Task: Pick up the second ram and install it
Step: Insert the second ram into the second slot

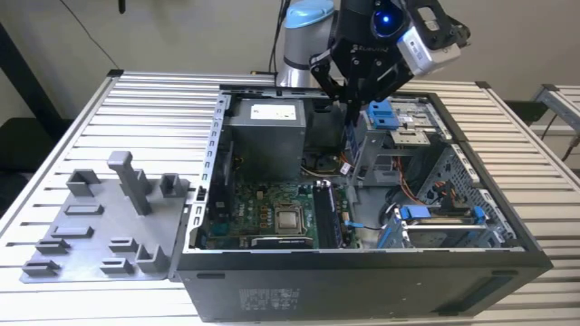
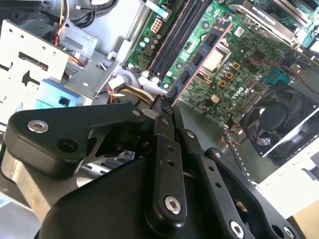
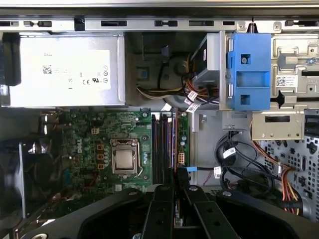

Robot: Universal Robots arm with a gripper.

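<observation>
My gripper (image 1: 349, 102) hangs over the open computer case (image 1: 507, 238), above the motherboard (image 1: 263, 210). It is shut on the second ram (image 2: 199, 57), a long thin dark board with black chips held by one end. In the exterior view the ram (image 1: 347, 146) hangs down into the case. In the first wrist view the gripper (image 3: 177, 186) holds the ram (image 3: 175, 144) edge-on over the black memory slots (image 3: 162, 149), roughly in line with them. The second wrist view shows the gripper (image 2: 167, 102) with the ram beside the slots (image 2: 174, 35) and still above the board.
A grey power supply (image 3: 65, 69) sits at the case's back. The processor socket (image 3: 123, 159) lies beside the slots. A blue drive bracket (image 3: 246, 74) and loose cables (image 3: 234, 164) are on the other side. A grey fixture plate with posts (image 1: 100, 217) lies at the exterior view's left.
</observation>
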